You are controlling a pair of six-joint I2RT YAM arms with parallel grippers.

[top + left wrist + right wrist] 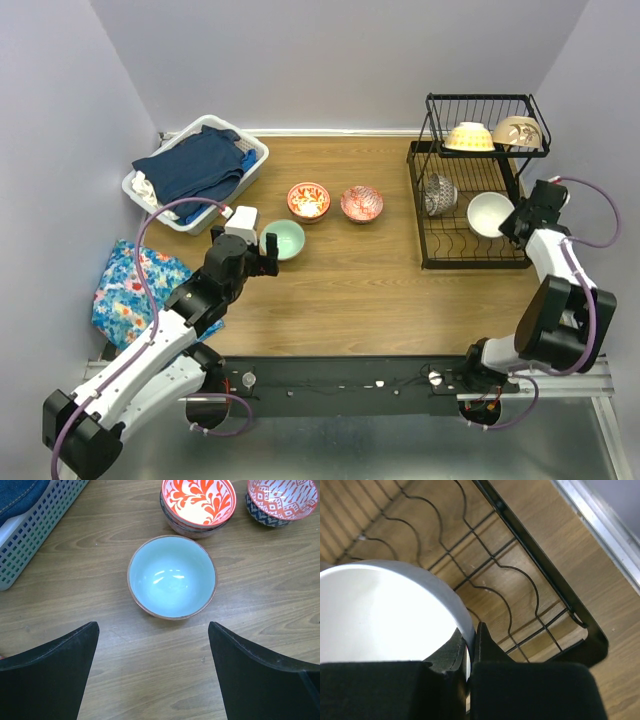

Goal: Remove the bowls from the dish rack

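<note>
Your right gripper (469,650) is pinched shut on the rim of the white bowl (380,615). That bowl sits in the lower tier of the rack (470,262), at the right of the top view, beside a dark bowl (437,193). Your left gripper (152,626) hangs wide open just beside the mint bowl (171,576) on the table (350,290), left of centre, near a red floral bowl (198,502).

At your frame's right stands the black rack (470,262): yellow bowl (469,136) and beige bowl (517,131) on top, dark bowl (438,193) and white bowl (490,213) below. Mint bowl (284,239), floral bowl (308,199) and red bowl (361,203) sit upright, centre.
</note>
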